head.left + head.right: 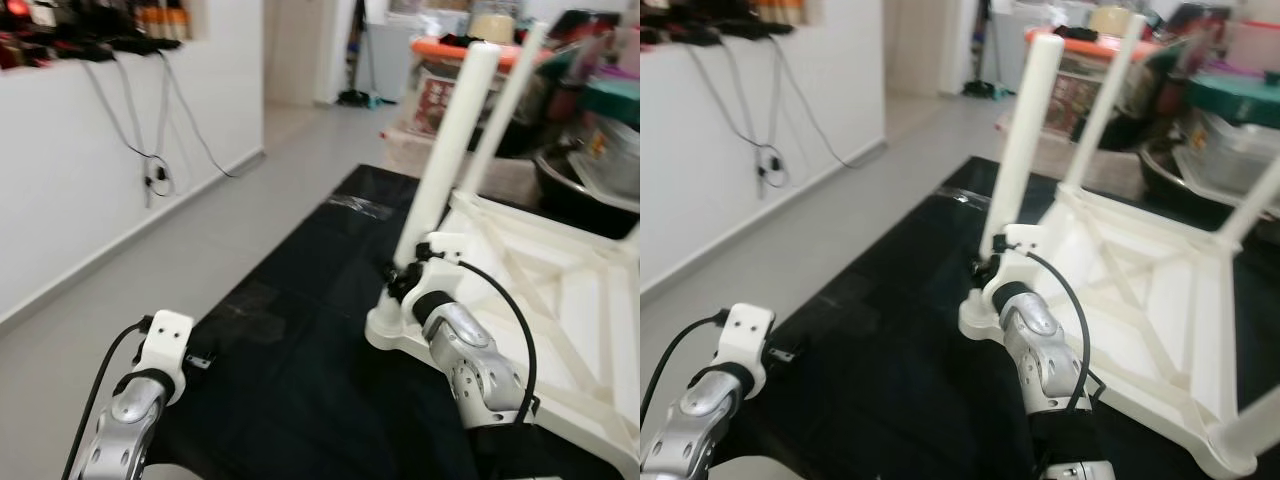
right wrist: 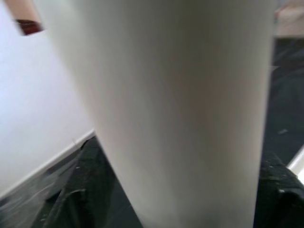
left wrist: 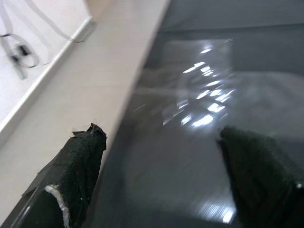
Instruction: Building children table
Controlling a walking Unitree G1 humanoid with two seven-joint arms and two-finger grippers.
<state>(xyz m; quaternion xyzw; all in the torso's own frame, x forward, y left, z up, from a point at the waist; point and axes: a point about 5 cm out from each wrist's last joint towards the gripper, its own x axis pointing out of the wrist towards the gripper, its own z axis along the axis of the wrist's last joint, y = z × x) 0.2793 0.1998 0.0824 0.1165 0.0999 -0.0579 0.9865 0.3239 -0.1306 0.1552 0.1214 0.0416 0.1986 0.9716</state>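
fingers of the right gripper (image 1: 402, 278) sit on either side of the near table leg (image 1: 447, 150), low down where it meets its corner socket. from the wrist view that white leg (image 2: 175, 109) stands between the two black fingers (image 2: 71, 190), one on each side and close against it, so the gripper looks closed around the leg. the silver right forearm reaches up to it from the lower edge, with a black cable looping over the wrist.

the left gripper (image 3: 166, 180) is held out over the black mat (image 1: 300, 330), well apart from the table. its two black fingers (image 3: 78, 175) are spread wide with only the shiny mat between them, holding nothing.

the children table (image 1: 1140, 290) is white plastic and lies upside down on the mat, to the robot's right. its underside faces up, showing crossed ribs and a raised rim. the gripped leg stands in the nearest corner and tilts a little. a second leg (image 1: 505, 95) rises behind it, and in the right eye view two more legs show at the right side, one far (image 1: 1252, 215) and one near (image 1: 1250, 425).

the mat lies on a raised table top above a pale tiled floor (image 1: 180, 250). a white wall (image 1: 90, 170) runs along the left with cables hanging down it. behind the table there is a pile of household clutter, including an orange-rimmed box (image 1: 450, 50), somewhat blurred.
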